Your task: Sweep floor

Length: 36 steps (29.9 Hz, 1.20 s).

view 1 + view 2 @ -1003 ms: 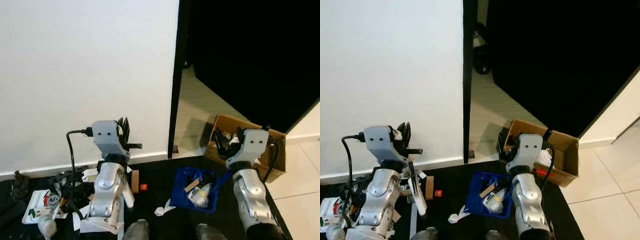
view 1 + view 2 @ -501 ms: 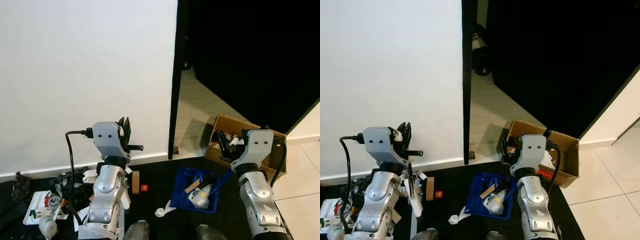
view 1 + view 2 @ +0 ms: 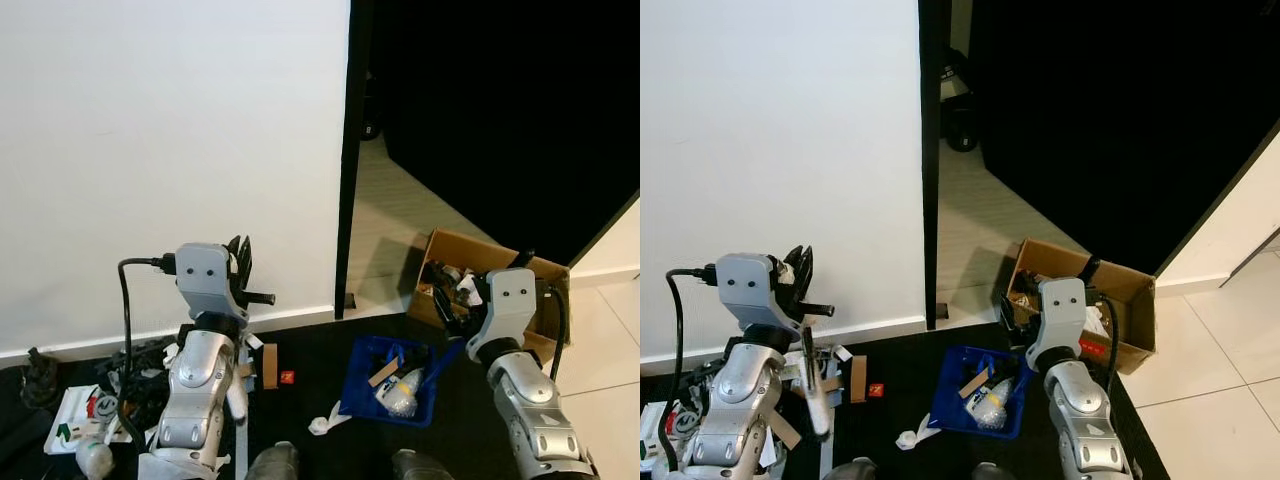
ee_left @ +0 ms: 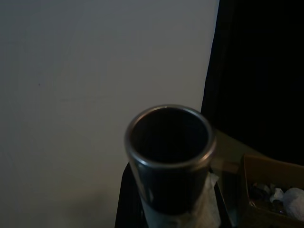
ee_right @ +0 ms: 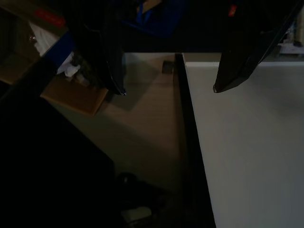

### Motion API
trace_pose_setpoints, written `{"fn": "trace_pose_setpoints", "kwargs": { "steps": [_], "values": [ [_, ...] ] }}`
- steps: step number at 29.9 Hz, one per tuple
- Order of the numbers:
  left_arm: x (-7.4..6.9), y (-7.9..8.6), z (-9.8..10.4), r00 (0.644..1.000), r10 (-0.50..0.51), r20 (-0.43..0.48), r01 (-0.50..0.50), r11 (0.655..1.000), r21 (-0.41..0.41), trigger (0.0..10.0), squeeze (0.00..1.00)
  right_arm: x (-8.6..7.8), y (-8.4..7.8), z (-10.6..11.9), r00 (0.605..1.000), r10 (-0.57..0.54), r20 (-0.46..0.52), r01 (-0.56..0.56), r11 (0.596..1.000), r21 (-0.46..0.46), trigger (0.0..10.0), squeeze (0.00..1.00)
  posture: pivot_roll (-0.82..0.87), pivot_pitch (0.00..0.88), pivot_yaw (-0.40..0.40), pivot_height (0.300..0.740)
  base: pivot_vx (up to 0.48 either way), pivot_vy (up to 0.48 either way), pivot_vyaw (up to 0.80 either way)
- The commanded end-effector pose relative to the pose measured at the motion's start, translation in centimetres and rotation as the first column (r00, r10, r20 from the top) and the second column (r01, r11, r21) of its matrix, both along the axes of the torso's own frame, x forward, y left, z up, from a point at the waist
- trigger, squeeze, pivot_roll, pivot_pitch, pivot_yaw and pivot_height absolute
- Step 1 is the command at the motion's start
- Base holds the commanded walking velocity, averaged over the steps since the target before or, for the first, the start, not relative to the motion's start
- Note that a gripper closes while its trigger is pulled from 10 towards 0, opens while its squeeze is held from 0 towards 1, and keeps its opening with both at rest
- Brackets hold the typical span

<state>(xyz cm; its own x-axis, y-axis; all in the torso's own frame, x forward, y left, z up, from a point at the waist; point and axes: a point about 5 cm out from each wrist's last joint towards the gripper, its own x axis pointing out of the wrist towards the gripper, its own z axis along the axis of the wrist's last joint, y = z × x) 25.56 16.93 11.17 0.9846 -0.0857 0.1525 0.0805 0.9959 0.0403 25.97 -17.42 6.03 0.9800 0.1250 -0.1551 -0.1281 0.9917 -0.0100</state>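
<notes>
My left gripper (image 3: 240,262) is raised near the white wall and shut on a broom handle. The handle's dark hollow end (image 4: 168,147) faces the left wrist camera, and its pale shaft (image 3: 812,388) runs down past my forearm. A blue dustpan (image 3: 395,378) holding scraps and a crumpled white wad lies on the black floor mat. Its blue handle (image 5: 61,46) slants up beside my right wrist. My right gripper (image 5: 168,90) hovers over the cardboard box's near edge, fingers (image 5: 111,57) spread apart and open, nothing between the tips.
An open cardboard box (image 3: 548,292) of junk stands right of the dustpan. Crumpled paper (image 3: 325,420), a small red piece (image 3: 288,376) and a cardboard strip (image 3: 270,364) lie on the mat. Cables and clutter (image 3: 90,400) pile at the left. A black door frame (image 3: 346,160) edges a dark doorway.
My left arm has drifted slightly left with the broom handle. The right wrist has shifted a little to the right. The dustpan has stayed put.
</notes>
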Motion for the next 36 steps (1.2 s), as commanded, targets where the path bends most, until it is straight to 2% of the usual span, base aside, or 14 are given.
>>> {"fn": "trace_pose_setpoints", "kwargs": {
  "steps": [1,8,21,36],
  "values": [
    [0.3,-0.5,1.1,0.999,-0.010,0.046,0.009,1.000,0.008,10.0,0.00,0.4,0.1,-0.1,0.999,-0.034,-0.011,0.034,0.999,0.025,10.0,0.00,0.02,0.000,-0.017,0.740,0.000,0.000,0.00],
    [0.2,-0.8,1.3,0.999,-0.020,0.037,0.020,1.000,0.000,10.0,0.00,0.3,1.2,-0.2,0.999,-0.038,-0.019,0.039,0.997,0.062,10.0,0.00,0.02,0.000,-0.010,0.740,0.000,0.000,0.00],
    [0.7,-0.3,1.8,0.999,0.005,0.043,-0.006,1.000,0.005,10.0,0.00,0.8,0.9,-0.1,0.998,-0.063,-0.013,0.063,0.996,0.066,10.0,0.00,0.02,0.000,-0.009,0.740,0.000,0.000,0.00],
    [0.6,-0.3,1.5,0.999,0.017,0.036,-0.017,1.000,0.006,10.0,0.00,1.0,1.1,-0.1,0.998,-0.064,-0.016,0.065,0.996,0.068,10.0,0.00,0.02,0.000,-0.016,0.740,0.000,0.000,0.00]
  ]
}}
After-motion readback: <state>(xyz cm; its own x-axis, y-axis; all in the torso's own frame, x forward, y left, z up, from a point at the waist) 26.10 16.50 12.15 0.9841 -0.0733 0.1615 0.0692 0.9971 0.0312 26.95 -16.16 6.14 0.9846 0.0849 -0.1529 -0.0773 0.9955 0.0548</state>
